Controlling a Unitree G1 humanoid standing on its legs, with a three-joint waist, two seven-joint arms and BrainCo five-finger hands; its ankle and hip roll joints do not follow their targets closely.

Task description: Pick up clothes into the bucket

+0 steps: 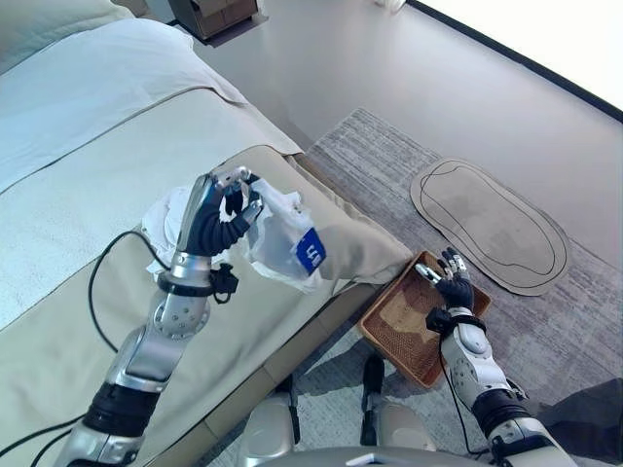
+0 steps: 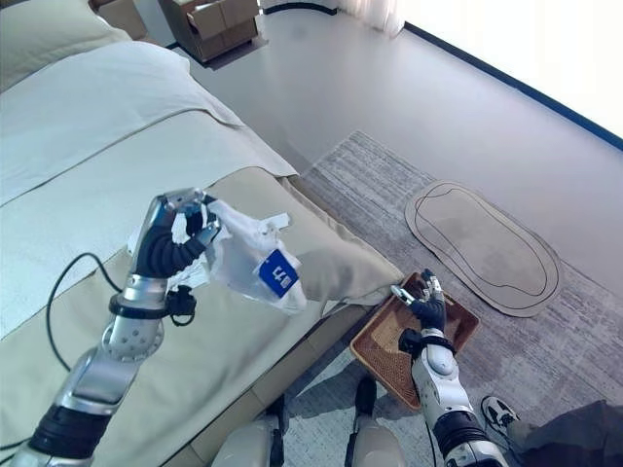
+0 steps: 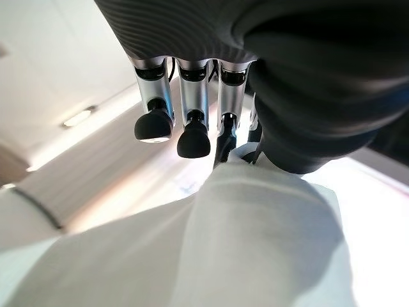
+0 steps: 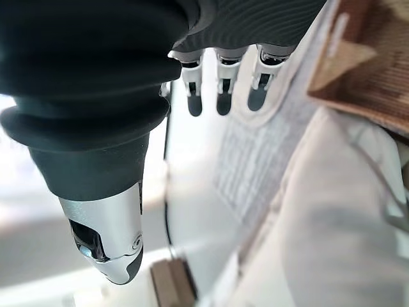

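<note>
Nearest, on the grey striped rug (image 1: pixel 409 165) just off the bed's corner, sits a shallow brown wicker basket (image 1: pixel 404 331), tilted a little against the bed's side. The right robot hand (image 1: pixel 450 282) hovers over the basket's far rim, its fingers straight and relaxed, holding nothing; its own wrist view shows the fingers (image 4: pixel 220 89) spread loosely with the thumb apart and the basket's woven corner past them.

Further in, above the bed (image 1: pixel 88 321) near its foot corner, the left robot hand (image 1: pixel 222 216) is raised clear of the beige cover. Its fingers and thumb are curled round a white garment (image 1: pixel 282 238), pinching a bunch of the cloth at the top so that the rest hangs down from the hand over the bed's edge. A blue label with white print (image 1: pixel 311 252) shows on the hanging part, on the side toward the basket. In the left wrist view the dark fingertips (image 3: pixel 153 125) curve down onto the white cloth, which spreads wide below them. Behind the left robot hand more white cloth (image 1: pixel 170 219) lies crumpled on the bed.

Beyond the basket, on the rug, lies an oval grey mat (image 1: pixel 492 224) with a dark outline. Farthest, past the head of the bed, a bedside cabinet stands on the grey floor.
</note>
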